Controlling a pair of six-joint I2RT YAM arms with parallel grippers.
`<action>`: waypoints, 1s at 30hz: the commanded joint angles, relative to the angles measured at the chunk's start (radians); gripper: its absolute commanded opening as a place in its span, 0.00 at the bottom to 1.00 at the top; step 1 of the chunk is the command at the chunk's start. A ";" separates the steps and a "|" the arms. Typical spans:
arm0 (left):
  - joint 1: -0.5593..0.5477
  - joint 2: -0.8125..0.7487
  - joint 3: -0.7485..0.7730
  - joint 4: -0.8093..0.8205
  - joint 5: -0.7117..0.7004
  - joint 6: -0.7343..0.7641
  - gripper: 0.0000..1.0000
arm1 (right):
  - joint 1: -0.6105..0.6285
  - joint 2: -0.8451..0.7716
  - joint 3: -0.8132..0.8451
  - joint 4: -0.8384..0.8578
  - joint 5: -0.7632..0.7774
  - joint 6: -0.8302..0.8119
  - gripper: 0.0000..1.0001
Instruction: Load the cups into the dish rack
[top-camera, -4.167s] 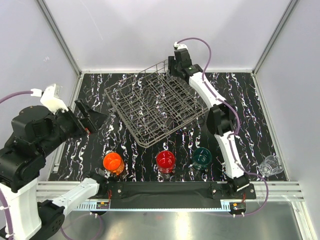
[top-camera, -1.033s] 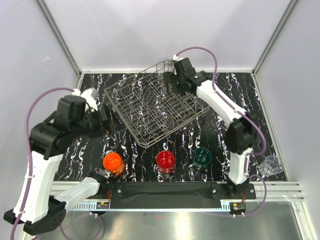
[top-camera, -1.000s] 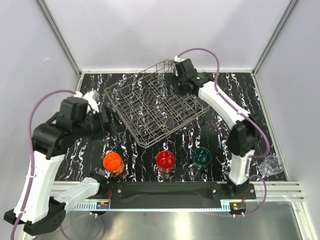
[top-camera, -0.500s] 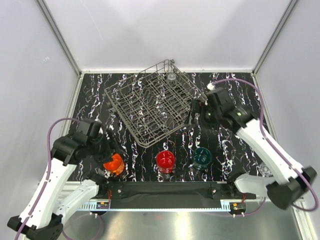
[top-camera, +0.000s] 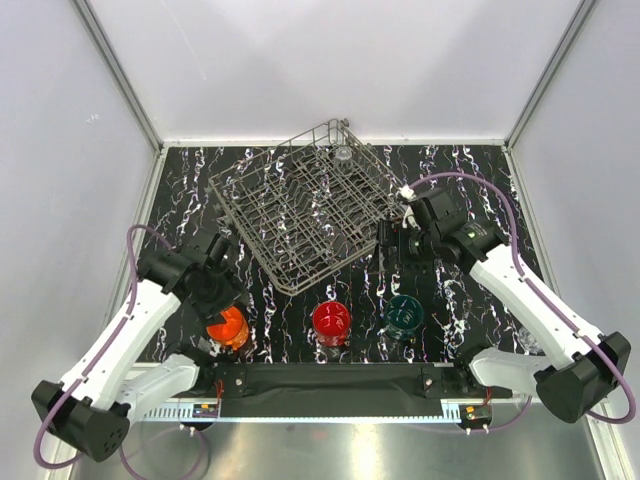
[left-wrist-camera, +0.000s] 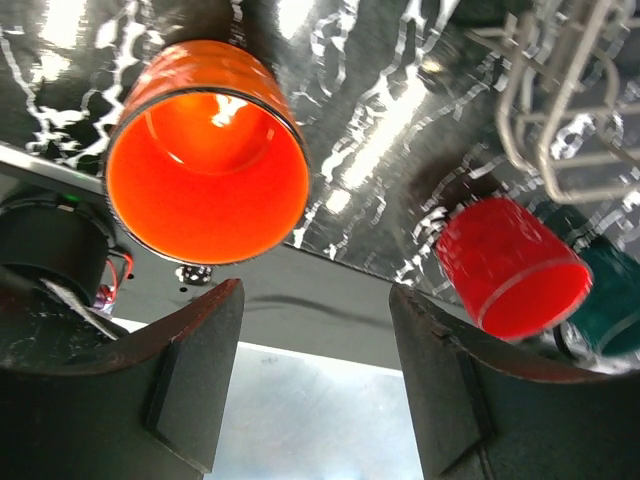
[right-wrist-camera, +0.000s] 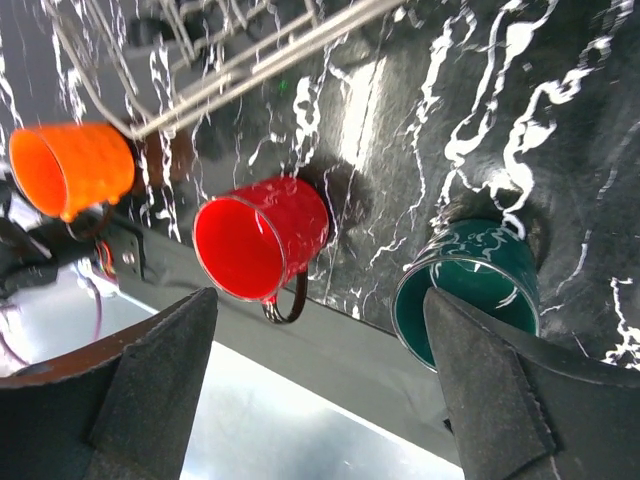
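The wire dish rack (top-camera: 300, 215) stands tilted at the table's middle back. A small clear cup (top-camera: 343, 153) sits in its far corner. The orange cup (top-camera: 228, 328), red cup (top-camera: 332, 322) and teal cup (top-camera: 405, 315) stand in a row near the front edge. My left gripper (top-camera: 213, 290) is open and empty just above and behind the orange cup (left-wrist-camera: 205, 150). My right gripper (top-camera: 399, 257) is open and empty behind the teal cup (right-wrist-camera: 470, 290), with the red cup (right-wrist-camera: 260, 245) to its left. Another clear cup (top-camera: 523, 344) is mostly hidden by my right forearm.
The black mounting bar (top-camera: 330, 380) runs along the front edge in front of the cups' row. The rack's near corner (top-camera: 290, 288) lies between the two grippers. White walls enclose the table on three sides.
My right gripper has left the rack's far corner, where a clear cup now sits, and come forward near the teal cup. My left gripper has dropped from the rack's left side to the orange cup.
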 joint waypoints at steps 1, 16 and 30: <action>-0.014 0.030 0.000 0.005 -0.083 -0.060 0.65 | 0.006 -0.001 -0.033 0.058 -0.084 -0.063 0.90; -0.034 0.132 -0.150 0.170 -0.067 -0.178 0.64 | 0.006 0.034 0.028 0.037 -0.121 -0.085 0.89; -0.034 0.184 -0.249 0.226 -0.030 -0.209 0.27 | 0.008 -0.033 0.013 0.001 -0.060 -0.020 0.91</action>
